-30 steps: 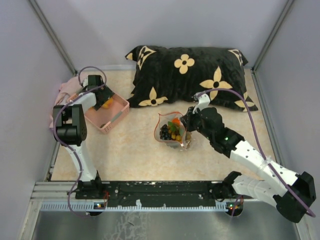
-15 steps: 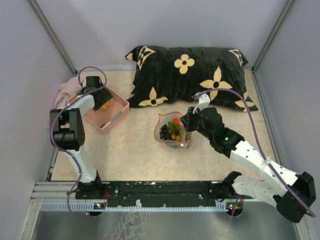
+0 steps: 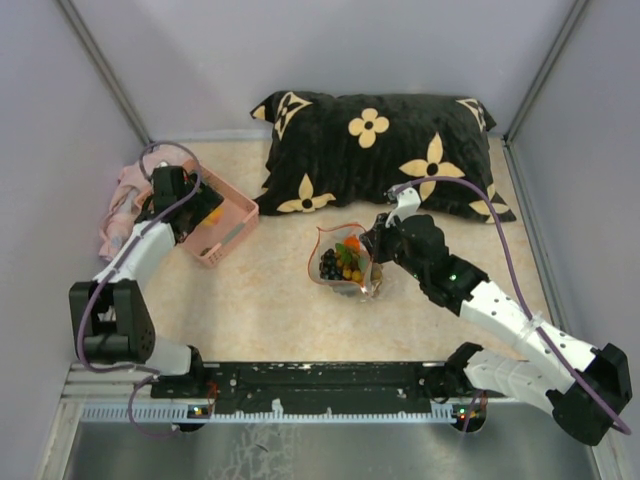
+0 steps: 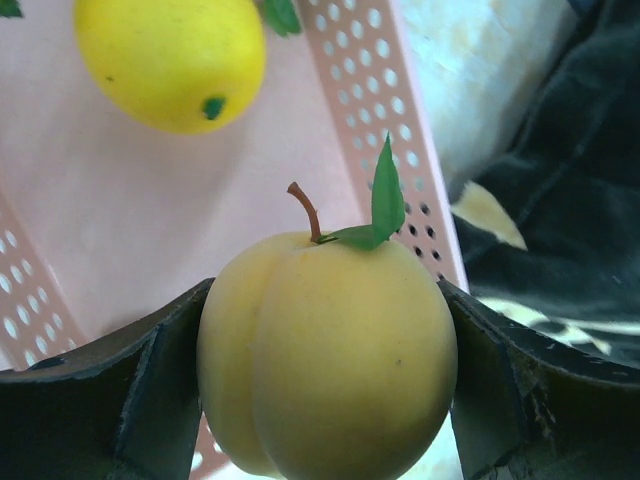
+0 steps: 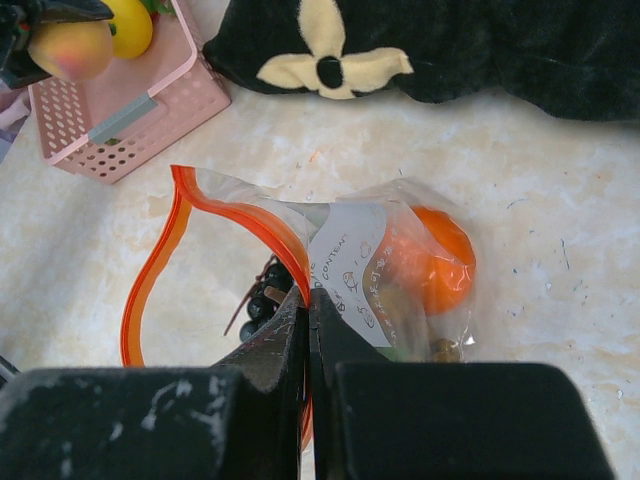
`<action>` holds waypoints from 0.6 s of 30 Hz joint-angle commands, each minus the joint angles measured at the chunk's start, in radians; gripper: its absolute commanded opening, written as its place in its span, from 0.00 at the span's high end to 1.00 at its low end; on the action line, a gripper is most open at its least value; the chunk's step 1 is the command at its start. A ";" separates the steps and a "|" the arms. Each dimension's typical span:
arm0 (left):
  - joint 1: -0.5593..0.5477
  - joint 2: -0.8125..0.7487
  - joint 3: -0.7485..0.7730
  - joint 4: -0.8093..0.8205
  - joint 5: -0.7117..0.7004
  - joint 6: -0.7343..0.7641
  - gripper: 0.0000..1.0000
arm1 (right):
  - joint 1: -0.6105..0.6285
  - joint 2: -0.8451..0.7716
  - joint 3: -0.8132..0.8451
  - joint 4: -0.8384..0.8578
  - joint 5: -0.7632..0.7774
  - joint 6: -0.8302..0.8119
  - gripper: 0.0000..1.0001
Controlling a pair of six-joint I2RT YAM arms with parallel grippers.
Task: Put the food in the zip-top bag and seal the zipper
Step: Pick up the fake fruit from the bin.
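1. Zip-top bag: on the counter just ahead of the right jaws, mouth gaping to admit more food; orange and dark berries already inside.
2. Right jaws: pinched together on the zipper rim, propping the mouth open.
3. Left jaws: clamped on a yellow peach, over the pink basket; lemon beyond them, in the basket.
4. Setting: pale marbled counter, grey walls, black flowered pillow beyond the right jaws.

lemon: top cut off by frame | peach: underside out of frame | zip-top bag: near edge behind right gripper
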 commanded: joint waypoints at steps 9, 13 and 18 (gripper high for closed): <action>-0.112 -0.346 -0.108 -0.058 0.271 0.106 0.35 | 0.004 -0.016 0.059 0.030 0.008 0.010 1.00; -0.199 -0.437 -0.140 -0.060 0.272 0.119 0.35 | 0.004 -0.010 0.061 0.032 0.002 0.016 1.00; -0.301 -0.480 -0.140 -0.074 0.331 0.128 0.37 | 0.004 -0.007 0.073 0.022 -0.008 0.024 1.00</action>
